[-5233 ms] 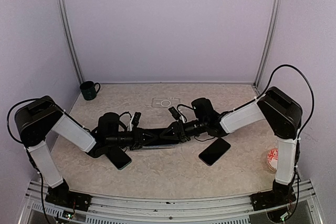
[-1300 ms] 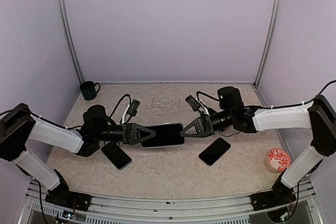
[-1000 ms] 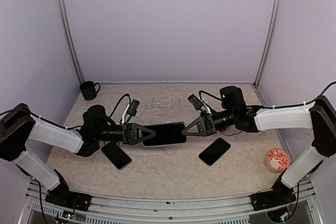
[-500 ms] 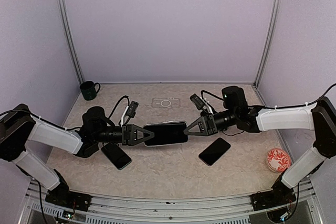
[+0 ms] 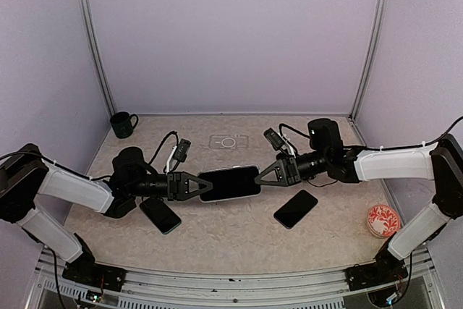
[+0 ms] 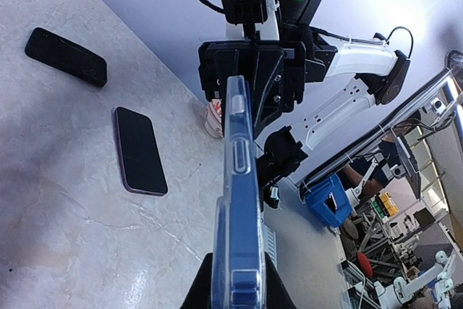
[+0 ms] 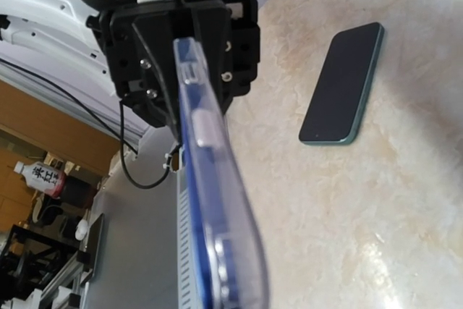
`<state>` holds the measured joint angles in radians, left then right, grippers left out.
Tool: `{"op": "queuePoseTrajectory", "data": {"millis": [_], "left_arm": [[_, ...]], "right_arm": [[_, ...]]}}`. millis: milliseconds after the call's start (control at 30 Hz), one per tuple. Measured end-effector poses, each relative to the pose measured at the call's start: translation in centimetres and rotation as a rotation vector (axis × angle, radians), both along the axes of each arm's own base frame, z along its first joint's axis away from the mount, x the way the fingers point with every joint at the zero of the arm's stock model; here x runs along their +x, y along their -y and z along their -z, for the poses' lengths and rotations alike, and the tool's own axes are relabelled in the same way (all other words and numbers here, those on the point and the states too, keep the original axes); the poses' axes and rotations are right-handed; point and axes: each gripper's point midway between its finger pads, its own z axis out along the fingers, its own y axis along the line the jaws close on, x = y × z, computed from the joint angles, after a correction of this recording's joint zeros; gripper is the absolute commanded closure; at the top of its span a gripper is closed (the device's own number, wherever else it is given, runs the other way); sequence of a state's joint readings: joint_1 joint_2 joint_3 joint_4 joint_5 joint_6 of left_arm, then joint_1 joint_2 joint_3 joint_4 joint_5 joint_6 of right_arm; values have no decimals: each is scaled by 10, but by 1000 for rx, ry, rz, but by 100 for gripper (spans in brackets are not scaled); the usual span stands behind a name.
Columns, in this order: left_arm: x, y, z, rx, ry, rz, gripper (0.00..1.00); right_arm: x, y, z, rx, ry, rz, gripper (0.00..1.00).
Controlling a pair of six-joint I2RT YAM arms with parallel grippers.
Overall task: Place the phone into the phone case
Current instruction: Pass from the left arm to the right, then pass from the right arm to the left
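Phone case [image 6: 237, 200], a phone [image 5: 230, 183] in it, hangs level above the desk [image 5: 231, 244], left jaws and right jaws clamped on its opposite ends.

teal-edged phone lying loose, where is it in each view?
Top external: teal phone sits lower left of centre, lying flat.
Left wrist: not in it.
Right wrist: upper right, lying flat with its screen up.
Shared landmark: the held phone, mid-frame in the top view and edge-on in both wrist views.
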<state>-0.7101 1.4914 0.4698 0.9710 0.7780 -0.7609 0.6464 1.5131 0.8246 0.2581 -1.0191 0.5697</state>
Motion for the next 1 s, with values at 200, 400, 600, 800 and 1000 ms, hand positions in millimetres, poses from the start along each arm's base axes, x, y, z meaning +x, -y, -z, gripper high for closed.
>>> {"op": "queuePoseTrajectory", "data": {"millis": [200, 400, 600, 800, 1000], "left_arm": [[0, 0, 1, 3, 1, 0, 100], [0, 0, 6, 25, 8, -3, 100], [-1, 0, 10, 64, 36, 0, 100], [-6, 0, 13, 100, 54, 4, 100], [-7, 1, 15, 110, 63, 12, 100]], "right_arm": [[-1, 1, -3, 14, -3, -1, 71], [-1, 1, -4, 17, -6, -1, 62], [-1, 2, -1, 1, -2, 1, 60], [0, 3, 4, -25, 9, 1, 60], [2, 3, 3, -37, 23, 4, 60]]}}
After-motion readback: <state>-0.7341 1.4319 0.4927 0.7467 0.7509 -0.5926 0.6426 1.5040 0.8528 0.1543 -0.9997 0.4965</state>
